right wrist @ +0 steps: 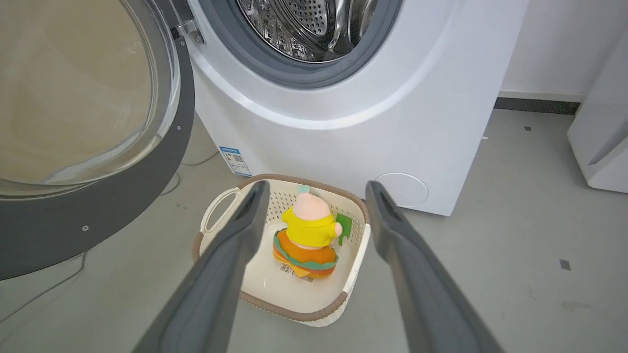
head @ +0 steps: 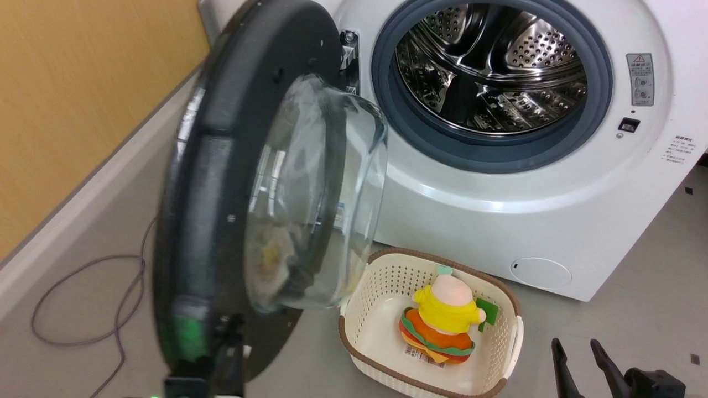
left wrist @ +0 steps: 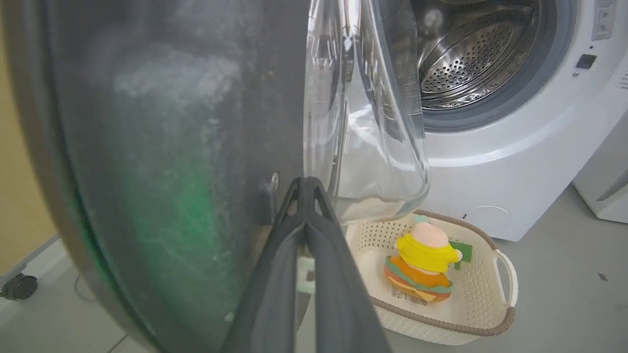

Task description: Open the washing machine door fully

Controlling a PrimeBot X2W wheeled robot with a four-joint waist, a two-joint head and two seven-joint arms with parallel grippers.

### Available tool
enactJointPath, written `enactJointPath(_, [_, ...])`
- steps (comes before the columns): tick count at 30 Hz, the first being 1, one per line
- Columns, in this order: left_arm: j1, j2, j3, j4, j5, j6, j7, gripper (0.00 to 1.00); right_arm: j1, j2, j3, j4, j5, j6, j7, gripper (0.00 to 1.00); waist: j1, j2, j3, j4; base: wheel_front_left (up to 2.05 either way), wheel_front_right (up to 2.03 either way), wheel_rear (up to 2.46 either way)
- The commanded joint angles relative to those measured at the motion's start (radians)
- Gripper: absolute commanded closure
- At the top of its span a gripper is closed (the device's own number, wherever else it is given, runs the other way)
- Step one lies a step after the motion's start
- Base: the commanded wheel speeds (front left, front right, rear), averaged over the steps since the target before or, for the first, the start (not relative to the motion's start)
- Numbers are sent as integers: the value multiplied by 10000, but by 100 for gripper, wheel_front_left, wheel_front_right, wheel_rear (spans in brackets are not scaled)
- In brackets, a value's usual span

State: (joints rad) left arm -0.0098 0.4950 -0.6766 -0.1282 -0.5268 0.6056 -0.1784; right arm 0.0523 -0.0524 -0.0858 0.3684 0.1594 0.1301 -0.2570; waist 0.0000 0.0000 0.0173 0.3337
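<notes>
Grey floor; large round black-ringed glass washing machine door, likely heavy, rigid: push its rim beside left gripper, fingers pressed together; right gripper fingers apart.

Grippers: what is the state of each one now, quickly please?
Left gripper: shut, empty, tips at the large round dark-grey washing machine door.
Right gripper: open, empty.
</notes>
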Motion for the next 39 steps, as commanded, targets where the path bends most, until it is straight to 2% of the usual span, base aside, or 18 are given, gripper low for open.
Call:
enactJointPath(1, [111, 154, 388, 127, -199, 55, -194, 100, -178, 22, 15, -2, 10, 6, -33, 0, 0, 0, 48, -29, 0, 0, 0])
enactJointPath(6, [97, 502, 1692, 723, -831, -58, -569, 100, -303, 22, 11, -10, -80, 6, 5, 0, 0, 0, 223, -204, 0, 0, 0])
enactJointPath(8, [7, 666, 2458, 1131, -1165, -325, -709, 100, -352, 22, -54, -52, -125, 6, 21, 0, 0, 0, 355, -284, 0, 0, 0])
enactJointPath(14, [-510, 928, 3574, 2366, -1475, -1264, -815, 100, -475, 22, -108, -131, -207, 6, 80, 0, 0, 0, 566, -412, 0, 0, 0])
enactJointPath(19, [-971, 936, 4487, 3344, -1418, -1775, -829, 100, -552, 22, -124, -160, -246, 6, 107, 0, 0, 0, 602, -494, 0, 0, 0])
enactJointPath(21, [-1218, 905, 4914, 3948, -1254, -2209, -830, 100, -541, 22, -156, -159, -258, 6, 114, 0, 0, 0, 583, -502, 0, 0, 0])
enactJointPath(25, [-1500, 721, 5403, 4744, -995, -2636, -831, 100, -533, 22, -162, -169, -275, 6, 123, 0, 0, 0, 520, -536, 0, 0, 0])
enactJointPath(30, [-1369, 319, 5907, 5120, -527, -2931, -832, 100, -426, 22, -135, -126, -227, 6, 115, 0, 0, 0, 280, -595, 0, 0, 0])
enactJointPath(34, [-944, -19, 6191, 5011, -222, -3031, -832, 100, -316, 22, -112, -76, -159, 6, 100, 0, 0, 0, 88, -629, 0, 0, 0])
enactJointPath(39, [-66, -736, 6584, 4172, 362, -3107, -833, 100, -167, 22, -105, -53, -79, 6, 70, 0, 0, 0, -148, -633, 0, 0, 0])
